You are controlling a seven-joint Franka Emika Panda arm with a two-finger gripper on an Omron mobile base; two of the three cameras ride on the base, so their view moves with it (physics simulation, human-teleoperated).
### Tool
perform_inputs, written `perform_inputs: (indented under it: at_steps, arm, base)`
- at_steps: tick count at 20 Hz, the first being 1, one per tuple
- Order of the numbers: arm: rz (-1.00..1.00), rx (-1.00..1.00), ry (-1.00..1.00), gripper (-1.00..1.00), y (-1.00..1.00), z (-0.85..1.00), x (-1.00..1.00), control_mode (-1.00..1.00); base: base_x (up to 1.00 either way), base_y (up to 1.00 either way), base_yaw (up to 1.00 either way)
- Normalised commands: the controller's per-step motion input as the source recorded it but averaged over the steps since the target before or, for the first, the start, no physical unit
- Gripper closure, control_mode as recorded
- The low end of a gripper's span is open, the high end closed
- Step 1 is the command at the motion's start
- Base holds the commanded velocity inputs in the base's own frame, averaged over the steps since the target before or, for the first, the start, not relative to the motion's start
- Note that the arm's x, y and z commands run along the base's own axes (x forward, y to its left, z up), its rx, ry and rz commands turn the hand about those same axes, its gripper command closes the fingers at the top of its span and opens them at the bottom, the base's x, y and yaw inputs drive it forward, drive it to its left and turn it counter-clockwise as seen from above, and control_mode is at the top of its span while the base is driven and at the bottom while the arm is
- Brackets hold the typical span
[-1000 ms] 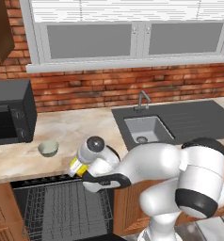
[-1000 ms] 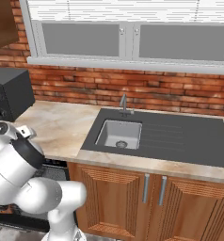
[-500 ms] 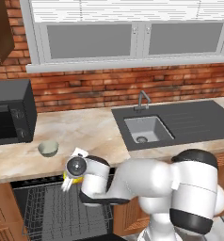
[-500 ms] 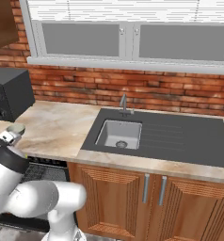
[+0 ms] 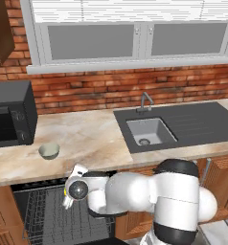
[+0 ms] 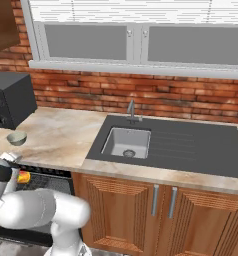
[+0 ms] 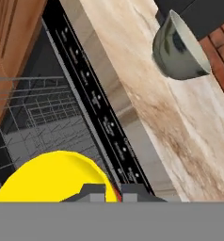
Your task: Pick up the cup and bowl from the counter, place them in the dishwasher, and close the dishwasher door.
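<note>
My pincer (image 7: 107,190) grips the yellow cup (image 7: 52,178) over the open dishwasher's wire rack (image 5: 49,220), while the bowl (image 5: 49,151) sits near the counter's (image 5: 92,139) left front edge.

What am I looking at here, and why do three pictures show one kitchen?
It is a simulated white robot arm on a driving base. Two cameras sit behind it, left and right; the third rides on its hand. Its claw holds the yellow cup over the open dishwasher, above the wire rack. The grey-green bowl waits on the beige counter, beside the black microwave. The dark sink lies to the right.
</note>
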Motion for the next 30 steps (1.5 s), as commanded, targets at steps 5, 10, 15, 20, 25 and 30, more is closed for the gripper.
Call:
perform_inputs:
  at_steps: [5, 10, 15, 20, 25, 30]
  arm:
    - [0.07, 0.00, 0.00, 1.00, 0.17, -0.69, 0.00, -1.00]
    - [0.06, 0.00, 0.00, 1.00, 0.18, -0.54, 0.00, -1.00]
    - [0.05, 0.01, -0.01, 1.00, 0.03, -0.34, 0.00, -1.00]
    - [0.04, 0.00, 0.00, 1.00, 0.09, -0.48, 0.00, -1.00]
    - [0.05, 0.00, 0.00, 1.00, 0.17, -0.50, 0.00, -1.00]
    - [0.04, 0.00, 0.00, 1.00, 0.10, -0.43, 0.00, -1.00]
  base:
    - [0.00, 0.00, 0.00]
    - [0.00, 0.00, 0.00]
    - [0.00, 0.00, 0.00]
    - [0.00, 0.00, 0.00]
    - [0.00, 0.00, 0.00]
    - [0.00, 0.00, 0.00]
